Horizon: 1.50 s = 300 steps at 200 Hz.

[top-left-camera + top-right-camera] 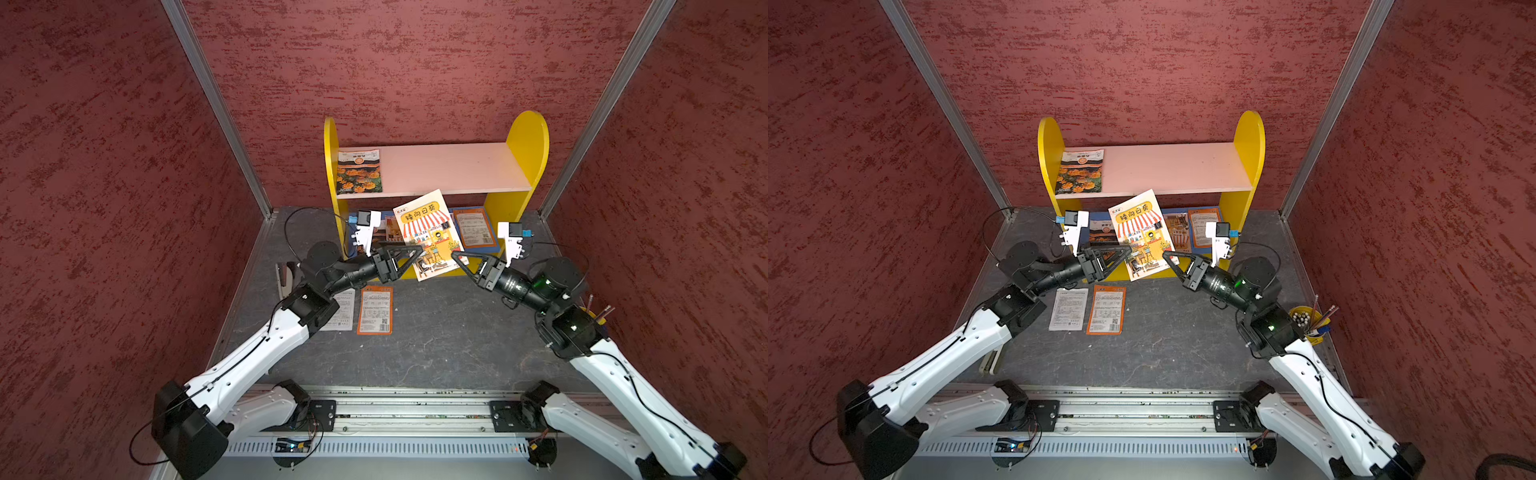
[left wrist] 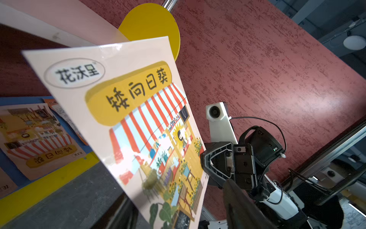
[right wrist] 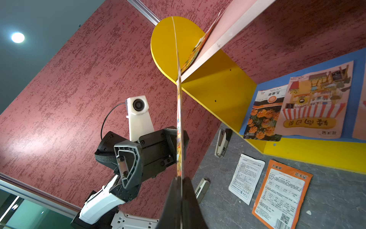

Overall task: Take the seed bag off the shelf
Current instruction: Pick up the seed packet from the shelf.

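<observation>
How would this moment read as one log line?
seed bag: held up before shelf | right gripper: shut on it | left gripper: open at its other edge

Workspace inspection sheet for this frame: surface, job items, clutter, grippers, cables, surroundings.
Surface: dark grey mat, mottled.
Job's things: sunflower seed bag held in the air before the shelf; marigold bag on its upper board; more bags on the blue lower board.
Clutter: white packet and orange packet flat on the mat; pencil cup by the right arm.
Grippers: right gripper shut on that bag's edge; left gripper jaws apart at the opposite edge.
Cables: black cable loops at both wrist cameras.
Surroundings: red textured walls on three sides.
</observation>
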Motion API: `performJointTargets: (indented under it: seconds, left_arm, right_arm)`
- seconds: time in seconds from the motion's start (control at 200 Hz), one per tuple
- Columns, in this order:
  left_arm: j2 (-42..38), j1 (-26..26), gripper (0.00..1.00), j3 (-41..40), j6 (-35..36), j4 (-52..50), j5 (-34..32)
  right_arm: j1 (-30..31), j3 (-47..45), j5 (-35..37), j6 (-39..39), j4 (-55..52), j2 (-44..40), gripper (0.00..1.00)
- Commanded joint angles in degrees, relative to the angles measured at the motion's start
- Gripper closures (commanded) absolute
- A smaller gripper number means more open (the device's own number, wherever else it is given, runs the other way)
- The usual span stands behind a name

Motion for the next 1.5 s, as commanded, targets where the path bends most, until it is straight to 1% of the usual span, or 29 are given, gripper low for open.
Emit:
performJointTargets:
  seconds: [0.0, 0.095, 0.19, 0.22, 0.276, 0.296, 0.326, 0.341, 0.466, 0.581, 0.651, 0.716, 0.842, 0.947, 0.952, 1.017, 1.152, 1.187, 1.232, 1.262, 1.287, 1.358, 1.418, 1.498]
  left_arm:
    - [0.3, 0.4, 0.53, 1.7, -1.5, 4.5, 1.6]
    - [0.5, 0.5, 0.72, 1.9, -1.6, 4.6, 1.9]
    - [0.4, 0.6, 0.86, 2.1, -1.8, 4.1, 2.2]
    - [0.4, 0.7, 0.90, 2.3, -1.7, 3.7, 2.6]
    - [0.3, 1.1, 0.97, 2.6, -1.5, 2.9, 3.7]
    - [0.3, 1.2, 1.00, 2.8, -1.4, 2.8, 4.5]
    - [0.2, 1.6, 1.00, 2.9, -1.5, 2.7, 5.6]
    - [0.2, 1.9, 1.00, 3.0, -1.6, 2.7, 6.5]
    - [-0.3, 4.0, 1.00, 4.3, -0.9, -0.7, 13.3]
    - [-1.1, 5.0, 1.00, 5.3, 1.4, -6.0, 17.6]
    - [-0.9, 5.2, 1.00, 5.3, 1.2, -6.0, 19.4]
    - [-0.7, 5.1, 1.00, 4.9, -0.2, -4.1, 20.9]
    - [-0.1, 5.1, 1.00, 4.6, -2.2, -1.1, 22.4]
    - [0.2, 5.1, 1.00, 4.8, -2.4, -0.8, 22.8]
    - [0.2, 5.1, 1.00, 4.8, -2.3, -0.8, 22.7]
    - [0.3, 5.1, 1.00, 4.8, -2.5, -0.7, 22.9]
    - [0.6, 5.1, 1.00, 4.9, -2.2, -1.4, 22.7]
    - [0.6, 5.1, 1.00, 4.9, -2.1, -1.8, 22.6]
    - [0.7, 5.1, 1.00, 4.9, -1.7, -2.3, 22.5]
    - [0.7, 5.1, 0.98, 4.9, -1.4, -2.9, 22.3]
    - [0.7, 5.1, 0.93, 5.0, -1.0, -3.6, 22.0]
    - [0.4, 5.1, 0.69, 5.0, 0.3, -6.1, 20.9]
    - [0.2, 5.3, 0.45, 5.5, 1.6, -9.3, 19.6]
    - [-0.5, 5.9, 0.23, 6.1, 3.8, -14.6, 17.1]
  right_arm:
    - [0.2, -0.1, -1.8, 0.4, 3.4, -0.8, 1.00]
    - [0.3, -0.4, -2.0, 0.3, 3.5, -0.9, 1.00]
    - [0.4, -0.2, -2.9, -0.3, 3.2, -0.8, 1.00]
    - [0.4, 0.1, -3.3, -0.9, 2.5, -0.8, 0.95]
    - [0.4, 1.0, -3.6, -2.7, -0.1, -0.8, 0.90]
    - [0.4, 1.4, -3.8, -3.4, -1.2, -0.9, 0.85]
    - [0.4, 2.2, -4.1, -4.9, -3.1, -1.0, 0.75]
    - [0.4, 2.7, -4.3, -5.9, -4.4, -1.0, 0.71]
    - [0.3, 8.3, -5.1, -14.2, -15.6, -1.0, 0.48]
    - [0.3, 13.3, -8.9, -19.0, -21.6, 0.2, 0.40]
    - [0.3, 15.3, -11.3, -20.3, -22.8, 1.4, 0.37]
    - [0.3, 17.0, -12.0, -21.6, -24.1, 2.7, 0.36]
    - [0.3, 19.2, -11.6, -23.4, -25.1, 4.8, 0.37]
    - [0.3, 20.1, -12.1, -23.6, -24.7, 6.3, 0.48]
    - [0.3, 20.2, -12.1, -23.6, -24.6, 6.4, 0.50]
    - [0.3, 20.3, -12.1, -23.6, -24.3, 6.8, 0.57]
    - [0.3, 19.7, -11.9, -23.5, -23.8, 6.7, 0.89]
    - [0.3, 19.6, -11.9, -23.5, -23.9, 6.6, 0.94]
    - [0.3, 19.5, -11.6, -23.6, -24.1, 6.4, 0.97]
    - [0.3, 19.4, -11.4, -23.8, -24.4, 6.3, 0.99]
    - [0.3, 19.4, -11.2, -23.8, -24.7, 6.2, 1.00]
    - [0.3, 19.4, -11.0, -24.0, -25.4, 5.9, 1.00]
    - [0.3, 19.0, -10.5, -23.7, -26.1, 5.4, 1.00]
    - [0.3, 18.0, -8.7, -23.5, -27.8, 4.7, 1.00]
